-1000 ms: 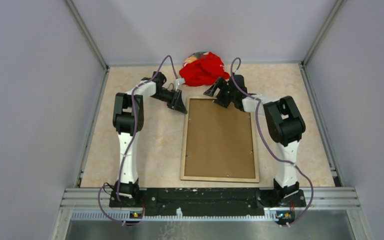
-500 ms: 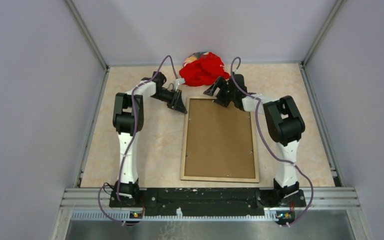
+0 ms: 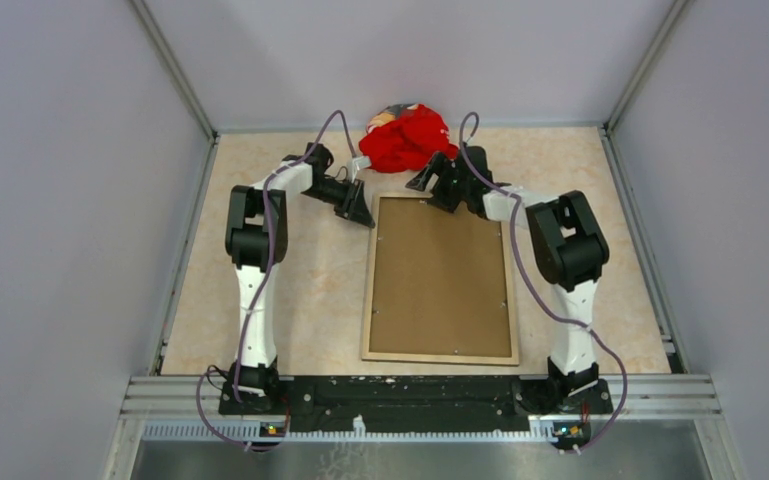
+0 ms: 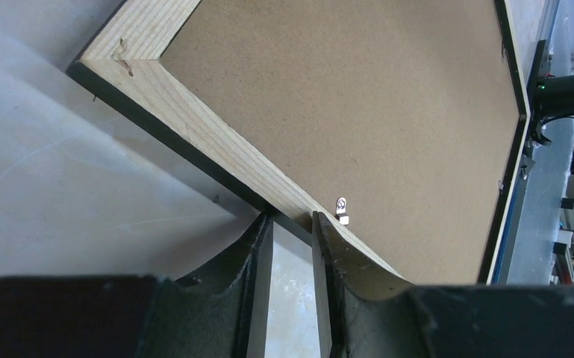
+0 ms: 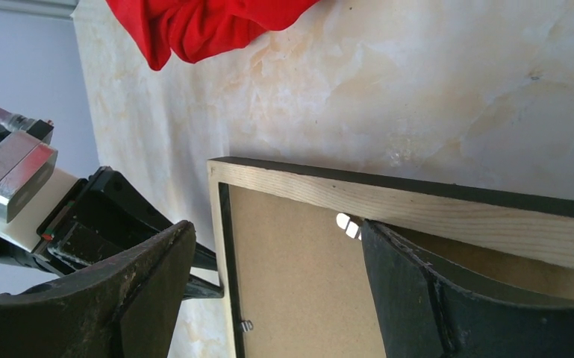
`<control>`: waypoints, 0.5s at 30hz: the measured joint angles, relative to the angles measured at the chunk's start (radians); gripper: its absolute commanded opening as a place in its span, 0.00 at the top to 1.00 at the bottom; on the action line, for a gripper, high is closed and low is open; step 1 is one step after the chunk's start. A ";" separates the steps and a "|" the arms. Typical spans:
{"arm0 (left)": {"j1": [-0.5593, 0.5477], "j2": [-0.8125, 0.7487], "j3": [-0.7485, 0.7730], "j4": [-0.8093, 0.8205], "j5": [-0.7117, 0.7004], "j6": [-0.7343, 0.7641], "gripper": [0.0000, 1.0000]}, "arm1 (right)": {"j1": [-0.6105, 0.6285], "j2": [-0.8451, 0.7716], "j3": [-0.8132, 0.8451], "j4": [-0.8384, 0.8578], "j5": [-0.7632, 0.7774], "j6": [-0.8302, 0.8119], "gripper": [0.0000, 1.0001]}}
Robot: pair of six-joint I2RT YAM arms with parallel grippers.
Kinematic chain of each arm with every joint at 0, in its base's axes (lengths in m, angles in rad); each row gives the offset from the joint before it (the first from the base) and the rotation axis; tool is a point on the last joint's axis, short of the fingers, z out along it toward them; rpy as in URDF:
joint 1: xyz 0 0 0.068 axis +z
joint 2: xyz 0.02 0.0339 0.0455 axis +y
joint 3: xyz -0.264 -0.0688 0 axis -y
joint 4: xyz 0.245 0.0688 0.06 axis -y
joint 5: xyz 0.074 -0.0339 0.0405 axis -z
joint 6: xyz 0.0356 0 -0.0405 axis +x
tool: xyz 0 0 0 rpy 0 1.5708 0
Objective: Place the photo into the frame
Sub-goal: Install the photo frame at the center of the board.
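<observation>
- The frame [image 4: 194, 127] lies back-up on the bench [image 3: 290, 290], filled by brown backing [image 3: 440, 275]; the photo shows in no view.
- The left claw [image 4: 291, 218], jaws narrow, meets the frame's left rim; whether it grips cannot be told. A one-sided lift could slip or twist it.
- The right claw [image 5: 276, 227] gapes wide over the far rail, holding nothing; the red cloth [image 3: 405, 138] nearby could snag.
- The bench is pale and marbled, with plain grey walls [image 3: 80, 200] around it.

Right arm [image 3: 560, 250] is easing a little leftward and farther from its base. Right gripper [image 3: 423, 184] is creeping along the far end of the frame [image 3: 369, 300], drawing slightly nearer to the red cloth [image 3: 408, 138]. Its cable loop is shifting left with it.
</observation>
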State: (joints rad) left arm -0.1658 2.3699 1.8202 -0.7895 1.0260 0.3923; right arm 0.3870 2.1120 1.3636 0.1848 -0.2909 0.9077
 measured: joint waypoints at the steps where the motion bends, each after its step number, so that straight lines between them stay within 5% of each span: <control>1: 0.000 -0.001 -0.002 0.000 -0.002 0.001 0.68 | 0.002 -0.004 0.000 -0.007 0.008 -0.008 0.18; 15: 0.027 -0.041 -0.038 -0.003 -0.022 0.005 0.67 | 0.079 -0.137 0.011 -0.167 0.170 -0.159 0.18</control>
State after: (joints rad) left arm -0.1390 2.3291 1.7824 -0.7921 1.0042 0.3973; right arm 0.4656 1.9751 1.3743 0.0177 -0.1207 0.7490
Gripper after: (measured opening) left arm 0.329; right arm 0.823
